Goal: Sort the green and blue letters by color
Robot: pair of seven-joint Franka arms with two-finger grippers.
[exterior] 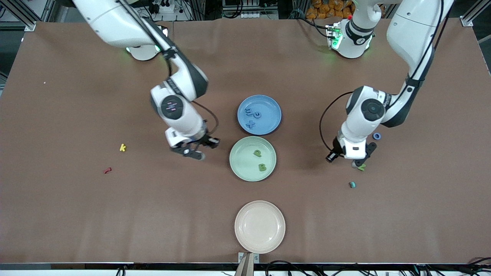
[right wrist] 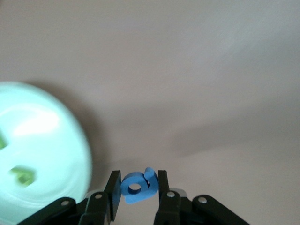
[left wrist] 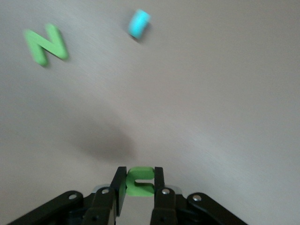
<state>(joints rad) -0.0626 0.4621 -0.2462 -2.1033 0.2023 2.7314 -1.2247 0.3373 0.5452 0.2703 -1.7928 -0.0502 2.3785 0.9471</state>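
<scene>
Small green letter (left wrist: 139, 180) clamped between the left gripper's (left wrist: 139, 187) two fingers, low over the table (exterior: 76, 214) toward the left arm's end. In the front view the left gripper (exterior: 356, 164) sits right beside a green N (exterior: 361, 167) lying flat on the table; the N (left wrist: 46, 43) also shows in the left wrist view, apart from the held piece. A small teal piece (exterior: 352, 184) lies nearer the front edge than the N, and a blue ring letter (exterior: 376, 136) lies farther from the front edge, just by the left arm's wrist.

Blue letter (right wrist: 137, 186) with a round hole is pinched between the right gripper's (right wrist: 137, 190) fingers. Right gripper (exterior: 197, 153) hangs over bare table just beside the green plate (exterior: 238, 168), on the side toward the right arm's end.

Green plate is mid-table, holds a green p (exterior: 257, 153) and green B (exterior: 262, 167). Blue plate (exterior: 274, 105) is touching or almost touching it, farther from the front edge, holding three blue letters, among them an X (exterior: 250, 124). Cream plate (exterior: 245, 237) sits at the front edge, middle.

Yellow k (exterior: 122, 147) and red letter (exterior: 107, 170) lie toward the right arm's end, well apart from the plates.
</scene>
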